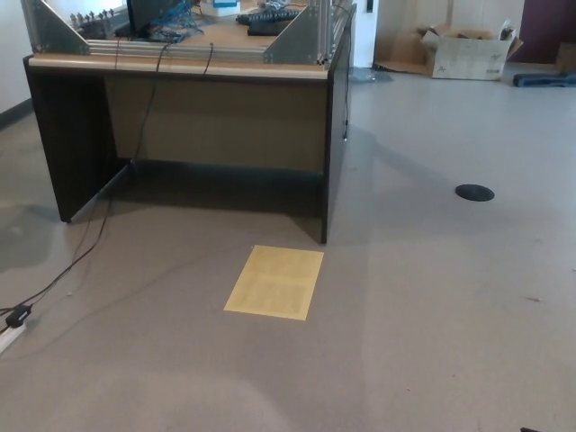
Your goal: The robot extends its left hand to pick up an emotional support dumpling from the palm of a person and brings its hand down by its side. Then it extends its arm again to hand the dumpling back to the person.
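A: Quick pass, left to right, all placed against the desk point(193, 117). What do we have?

B: Far left of the desk, low at the frame edge, we see a white power strip point(7, 335) on the floor, with a black cable point(85, 247) running from it up toward the desk's open underside. The desk itself is dark-sided with a tan front panel, sitting upper left; aluminium frame pieces point(301, 36) and a tangle of wires sit on top of it.

A: Next?

B: Just in front of the desk's right front corner, a yellow sheet of paper point(274, 282) lies flat on the grey floor point(432, 297), long axis running toward the desk. Right of the desk, well apart, a black round floor cap point(474, 192). Behind and to the right of the desk, a cardboard box point(468, 52) against the far wall.

A: Dumpling? Its heading, long axis?

B: We don't see it anywhere, so we can't tell where it lies, which way it points or how its long axis runs.

A: Hands? Fingers?

B: Neither hand shows. Whether the fingers are released, clenched or grasping something, we can't tell.
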You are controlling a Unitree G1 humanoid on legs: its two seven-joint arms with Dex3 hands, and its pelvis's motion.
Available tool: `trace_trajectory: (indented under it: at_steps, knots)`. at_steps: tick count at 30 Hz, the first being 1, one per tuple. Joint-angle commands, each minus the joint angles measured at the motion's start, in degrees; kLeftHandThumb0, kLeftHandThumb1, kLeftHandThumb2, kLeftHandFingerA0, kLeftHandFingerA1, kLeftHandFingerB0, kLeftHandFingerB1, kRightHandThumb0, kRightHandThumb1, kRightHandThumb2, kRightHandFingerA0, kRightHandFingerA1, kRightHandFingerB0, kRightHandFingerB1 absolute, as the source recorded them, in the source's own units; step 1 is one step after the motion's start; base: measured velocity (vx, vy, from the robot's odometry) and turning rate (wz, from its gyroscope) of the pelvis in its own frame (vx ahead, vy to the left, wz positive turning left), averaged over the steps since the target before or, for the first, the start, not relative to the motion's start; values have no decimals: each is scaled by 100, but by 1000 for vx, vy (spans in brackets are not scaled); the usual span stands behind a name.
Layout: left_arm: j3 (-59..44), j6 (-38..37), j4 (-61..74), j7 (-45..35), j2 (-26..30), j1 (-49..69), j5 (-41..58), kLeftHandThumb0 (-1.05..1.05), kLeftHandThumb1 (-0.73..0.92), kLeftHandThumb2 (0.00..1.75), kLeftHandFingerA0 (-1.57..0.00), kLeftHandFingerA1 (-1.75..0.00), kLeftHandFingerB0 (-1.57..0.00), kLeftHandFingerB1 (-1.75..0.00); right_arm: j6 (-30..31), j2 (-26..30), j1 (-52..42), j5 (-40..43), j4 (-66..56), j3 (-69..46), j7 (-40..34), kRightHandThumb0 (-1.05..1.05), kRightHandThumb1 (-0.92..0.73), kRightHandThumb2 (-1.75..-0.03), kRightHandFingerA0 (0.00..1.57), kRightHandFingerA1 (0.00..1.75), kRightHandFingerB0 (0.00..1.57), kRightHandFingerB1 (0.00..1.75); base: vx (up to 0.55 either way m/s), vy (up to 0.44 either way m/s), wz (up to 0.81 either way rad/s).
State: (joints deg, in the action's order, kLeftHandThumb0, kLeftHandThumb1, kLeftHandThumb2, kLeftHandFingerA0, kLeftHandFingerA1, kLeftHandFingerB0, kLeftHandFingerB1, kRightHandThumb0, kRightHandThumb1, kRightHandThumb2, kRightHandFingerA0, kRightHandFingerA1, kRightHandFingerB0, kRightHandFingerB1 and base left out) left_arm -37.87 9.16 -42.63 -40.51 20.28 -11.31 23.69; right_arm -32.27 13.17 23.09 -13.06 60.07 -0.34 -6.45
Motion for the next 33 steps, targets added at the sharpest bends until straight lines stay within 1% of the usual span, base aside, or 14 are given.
trace_trajectory:
  at_steps: [1,10,11,12,17,18,20,21,25,26,28,29,30,33]
  knots:
    - [99,-425,-117,142,132,-34,44,-1,77,74,-102,-136,-80,-90,73,-8,-70,122,-61,-21,21,-42,-67,-62,76,49,63,44,0,0,0]
    - [163,-502,-121,158,162,-70,127,-3,77,72,-100,-142,-80,-92,38,-7,-47,112,-34,-13,12,-43,-67,-63,76,50,63,45,0,0,0]
    - [166,-300,115,221,234,-252,213,-4,77,68,-101,-145,-85,-83,44,14,-39,107,-34,-17,5,-41,-71,-61,76,48,66,45,0,0,0]
    - [169,-213,218,250,265,-329,252,-4,77,68,-101,-145,-85,-83,46,23,-36,105,-33,-19,3,-41,-71,-61,76,48,66,45,0,0,0]
    - [206,-311,283,50,327,-402,324,-3,78,71,-97,-141,-85,-87,51,32,-28,122,-22,-31,21,-44,-67,-64,77,50,63,45,0,0,0]
    - [244,-185,528,55,471,-685,389,-9,78,67,-104,-128,-97,-72,91,39,-18,121,-43,-33,21,-43,-67,-64,77,49,64,45,0,0,0]
    - [294,-25,837,65,653,-1037,474,-9,78,67,-104,-128,-97,-72,141,48,-6,119,-70,-35,21,-43,-67,-64,77,49,64,45,0,0,4]
    - [383,-55,1081,104,767,-1289,437,-13,77,64,-106,-120,-101,-64,118,45,26,113,-31,-33,5,-40,-71,-61,77,48,68,45,0,0,0]
    - [431,-32,1209,151,812,-1352,437,-13,77,64,-106,-120,-101,-64,105,41,39,110,-12,-30,-4,-40,-71,-61,77,48,68,45,0,0,0]
    - [588,309,1793,354,849,-1550,483,-12,78,64,-102,-126,-93,-74,83,53,44,94,-9,-18,-2,-40,-71,-61,78,48,69,46,0,0,0]
    - [863,801,2734,670,918,-1868,524,-10,80,64,-100,-129,-94,-76,49,69,55,69,-5,1,1,-40,-71,-62,78,48,70,46,0,0,5]
    - [913,804,2843,699,932,-1887,492,-10,80,64,-100,-129,-94,-76,45,66,61,68,-7,5,0,-40,-71,-62,78,48,70,46,0,0,0]
    - [1030,711,2945,672,975,-1976,373,-10,80,69,-101,-133,-94,-86,54,62,70,59,-9,16,1,-41,-71,-62,78,48,71,46,0,0,0]
    - [1314,642,3262,723,1056,-2176,143,-9,81,65,-104,-133,-94,-87,60,57,98,42,6,37,2,-41,-71,-62,79,48,72,46,0,0,0]
